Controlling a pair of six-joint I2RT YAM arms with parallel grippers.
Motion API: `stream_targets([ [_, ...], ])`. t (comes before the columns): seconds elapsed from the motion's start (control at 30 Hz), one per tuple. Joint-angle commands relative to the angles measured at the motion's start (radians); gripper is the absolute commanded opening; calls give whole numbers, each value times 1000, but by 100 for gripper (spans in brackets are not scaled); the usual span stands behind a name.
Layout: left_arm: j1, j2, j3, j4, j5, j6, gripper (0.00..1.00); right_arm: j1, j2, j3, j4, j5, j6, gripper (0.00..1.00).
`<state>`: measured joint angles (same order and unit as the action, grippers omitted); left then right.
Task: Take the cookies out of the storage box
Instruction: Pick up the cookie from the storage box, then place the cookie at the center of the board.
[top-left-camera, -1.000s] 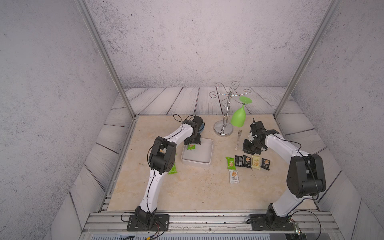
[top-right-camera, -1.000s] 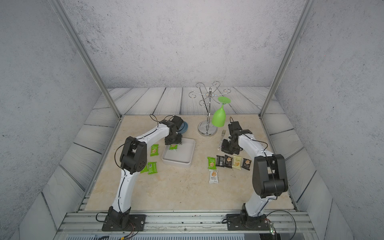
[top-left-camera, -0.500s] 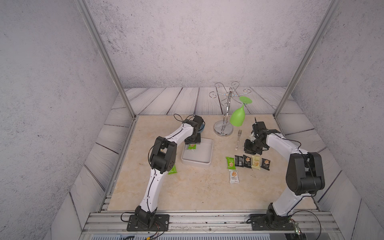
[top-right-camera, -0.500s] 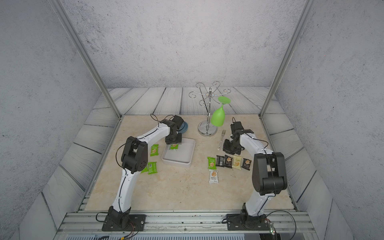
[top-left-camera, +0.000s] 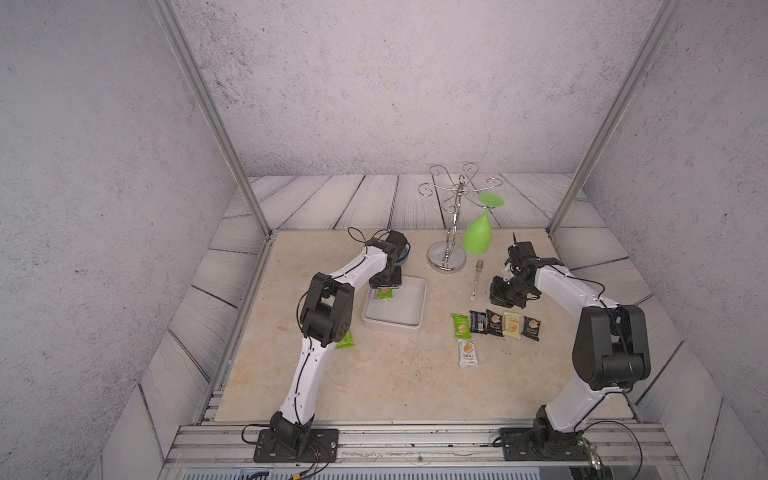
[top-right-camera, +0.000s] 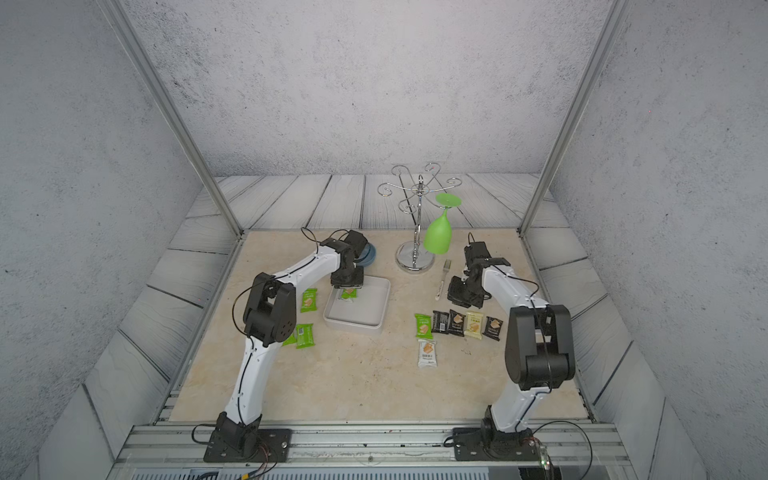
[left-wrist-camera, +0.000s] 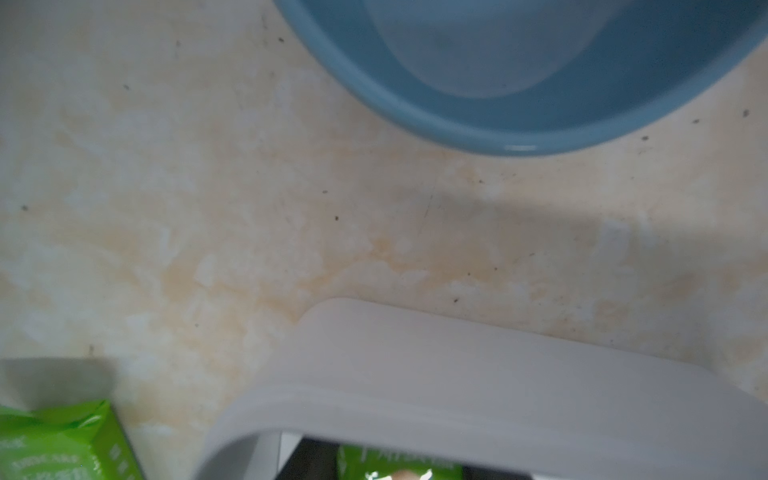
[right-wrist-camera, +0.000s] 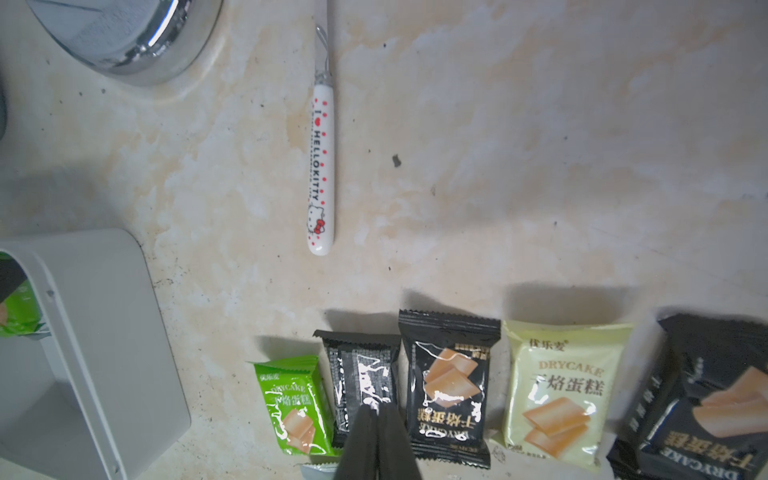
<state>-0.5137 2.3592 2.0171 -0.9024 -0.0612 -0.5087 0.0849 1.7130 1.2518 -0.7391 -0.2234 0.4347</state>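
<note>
Beige marbled tabletop (top-left-camera: 374, 382), grey walls all round, and this job looks nearly done. Left gripper (top-left-camera: 385, 287) is down inside the storage box (top-left-camera: 415, 329), at the far corner nearest the blue bowl (left-wrist-camera: 519, 83), right over a green cookie packet (top-left-camera: 384, 294). The wrist view catches only the packet's edge behind the box wall, so while those jaws have closed partway, I cannot tell whether they have it pinched. That green one and a white one by it look like the only packets left inside; the rest of the white floor shows bare.

Right gripper (right-wrist-camera: 377, 411) hangs with its fingers pressed together, holding nothing, above a row of five packets (top-left-camera: 494, 323) just right of the box: green, black, black, cream, black. A white packet (top-left-camera: 467, 353) lies in front of them. Left of the box, a top view shows three more green packets (top-right-camera: 308, 300) on the table, one half hidden by the arm. Fork (right-wrist-camera: 322, 166) and glass rack (top-left-camera: 446, 261) sit beyond the row. By my count that's nine out, two to go.
</note>
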Motion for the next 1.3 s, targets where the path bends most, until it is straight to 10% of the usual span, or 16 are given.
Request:
stream_targets([
  [0.0,-5,-29,19,-27,4,4,42,-5,14,23,-3,-12,-9,9],
  [1.27,-73,-874,-922,124,-12,-129,42,219,-138,-63,25,22,127,9],
])
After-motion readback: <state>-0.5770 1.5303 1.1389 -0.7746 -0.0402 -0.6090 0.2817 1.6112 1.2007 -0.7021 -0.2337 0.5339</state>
